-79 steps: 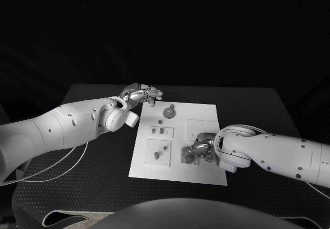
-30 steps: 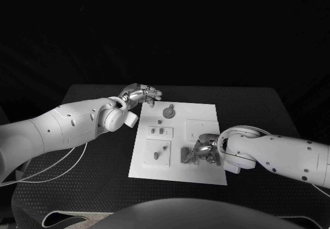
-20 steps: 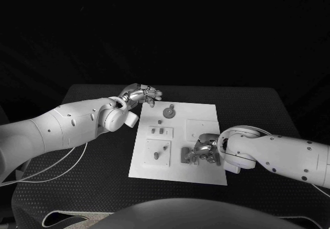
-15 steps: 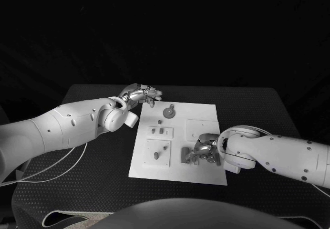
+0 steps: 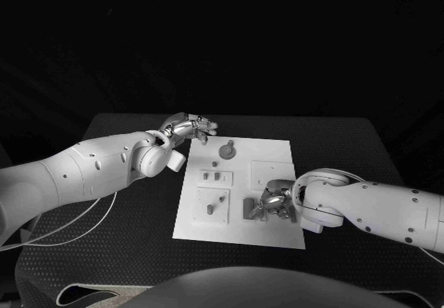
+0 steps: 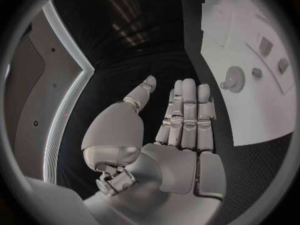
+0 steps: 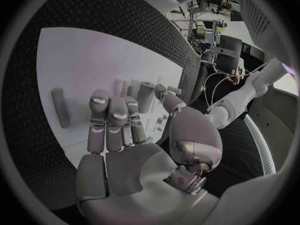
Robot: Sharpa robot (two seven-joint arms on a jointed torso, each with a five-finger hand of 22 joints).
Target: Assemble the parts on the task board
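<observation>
The white task board [image 5: 278, 154] lies mid-table with grey parts on it. A gear [image 5: 226, 151] sits near its far edge, small pegs [image 5: 212, 174] and another piece [image 5: 212, 208] on its left half. My right hand [image 5: 274, 204] rests low over the board's right front area, beside a grey bar [image 5: 249, 209] lying flat. In the right wrist view the right hand's [image 7: 119, 130] fingers are curled. Its thumb lies against an upright grey piece [image 7: 146, 97], and the bar [image 7: 59, 107] lies apart from the fingers. My left hand [image 5: 192, 126] hovers past the board's far left corner, fingers straight, holding nothing [image 6: 178, 130].
Dark textured table [image 5: 111, 244] surrounds the board on all sides. A thin cable [image 5: 83, 221] trails under my left arm. The board's corner with the gear [image 6: 235, 78] lies near the left hand's fingertips.
The right hand has slid a little toward the board's right side, uncovering more of the grey bar. Over the last second it barely moves. The left hand stays put.
</observation>
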